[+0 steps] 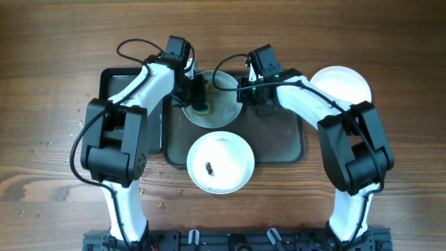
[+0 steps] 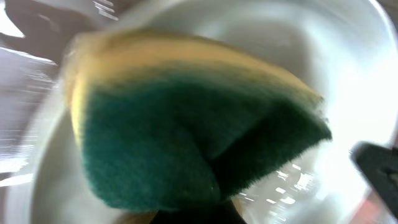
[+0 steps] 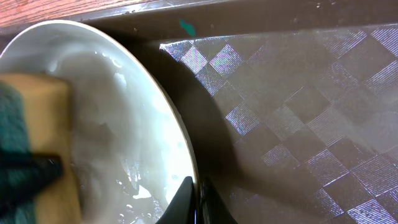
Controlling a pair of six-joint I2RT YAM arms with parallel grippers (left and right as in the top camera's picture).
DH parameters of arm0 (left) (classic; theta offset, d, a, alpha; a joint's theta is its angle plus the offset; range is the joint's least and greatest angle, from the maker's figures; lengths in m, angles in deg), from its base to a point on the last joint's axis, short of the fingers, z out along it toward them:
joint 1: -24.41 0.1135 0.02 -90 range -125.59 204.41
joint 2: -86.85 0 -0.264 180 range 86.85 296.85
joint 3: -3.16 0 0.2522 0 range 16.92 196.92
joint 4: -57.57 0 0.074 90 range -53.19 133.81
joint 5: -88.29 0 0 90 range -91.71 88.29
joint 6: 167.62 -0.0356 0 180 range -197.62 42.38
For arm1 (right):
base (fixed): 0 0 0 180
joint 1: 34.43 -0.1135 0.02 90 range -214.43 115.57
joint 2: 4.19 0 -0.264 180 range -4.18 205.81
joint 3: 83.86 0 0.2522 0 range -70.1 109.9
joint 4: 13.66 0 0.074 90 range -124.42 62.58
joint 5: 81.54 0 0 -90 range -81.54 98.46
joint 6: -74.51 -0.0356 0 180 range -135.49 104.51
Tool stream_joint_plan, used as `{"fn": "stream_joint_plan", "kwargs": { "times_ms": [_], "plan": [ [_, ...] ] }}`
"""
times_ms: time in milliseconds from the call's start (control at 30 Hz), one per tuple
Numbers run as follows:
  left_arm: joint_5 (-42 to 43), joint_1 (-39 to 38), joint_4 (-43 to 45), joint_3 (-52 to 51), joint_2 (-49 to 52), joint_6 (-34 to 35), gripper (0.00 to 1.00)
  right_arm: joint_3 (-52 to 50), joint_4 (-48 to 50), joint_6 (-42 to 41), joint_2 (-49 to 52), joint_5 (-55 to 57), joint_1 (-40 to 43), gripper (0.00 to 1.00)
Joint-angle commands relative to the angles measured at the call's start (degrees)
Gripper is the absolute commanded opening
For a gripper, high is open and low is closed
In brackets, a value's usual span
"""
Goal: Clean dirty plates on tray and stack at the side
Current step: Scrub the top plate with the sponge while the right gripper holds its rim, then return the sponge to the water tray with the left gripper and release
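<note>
A white plate [image 1: 221, 110] lies at the back of the dark tray [image 1: 282, 139]. My left gripper [image 1: 197, 93] is shut on a yellow and green sponge [image 2: 186, 137] and presses its yellow side onto that plate [image 2: 348, 74]. My right gripper [image 1: 245, 94] is shut on the plate's right rim, and in the right wrist view its gripper [image 3: 196, 202] pinches the rim of the wet plate [image 3: 124, 93]. A second plate [image 1: 230, 157] with a dark smear [image 1: 210, 166] sits at the tray's front edge. A third, clean-looking plate [image 1: 340, 85] rests on the table to the right.
A narrower black glossy tray [image 1: 115, 80] sits left of the main tray, partly under my left arm. The tray floor [image 3: 298, 112] to the right of the held plate is bare. Small crumbs [image 1: 49, 143] dot the wooden table at the left.
</note>
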Motion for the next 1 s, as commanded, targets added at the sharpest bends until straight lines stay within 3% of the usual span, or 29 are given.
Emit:
{"fn": "stream_joint_plan", "kwargs": {
  "times_ms": [0,100,333,633,800,967],
  "plan": [
    [14.14,-1.25,0.11,-0.17,2.14,0.5,0.04,-0.26,0.52,-0.74,1.22,-0.5,-0.42,0.04],
    [19.34,-1.29,0.66,-0.15,2.14,0.52,0.04,-0.26,0.52,-0.72,1.22,-0.5,-0.42,0.04],
    [17.66,0.17,-2.21,2.45,-2.05,0.31,0.04,-0.26,0.5,-0.63,1.22,-0.5,-0.42,0.04],
    [-6.54,4.85,-9.29,3.21,-15.23,0.31,0.04,-0.26,0.5,-0.61,1.22,-0.48,-0.42,0.04],
    [-18.97,9.29,-15.39,3.19,-17.05,-1.01,0.08,-0.26,0.52,-0.61,1.22,-0.48,-0.42,0.05],
    [-23.96,13.81,-18.51,2.29,-16.39,-5.25,0.05,-0.26,0.52,-0.63,1.22,-0.48,-0.42,0.05]
  ]
}}
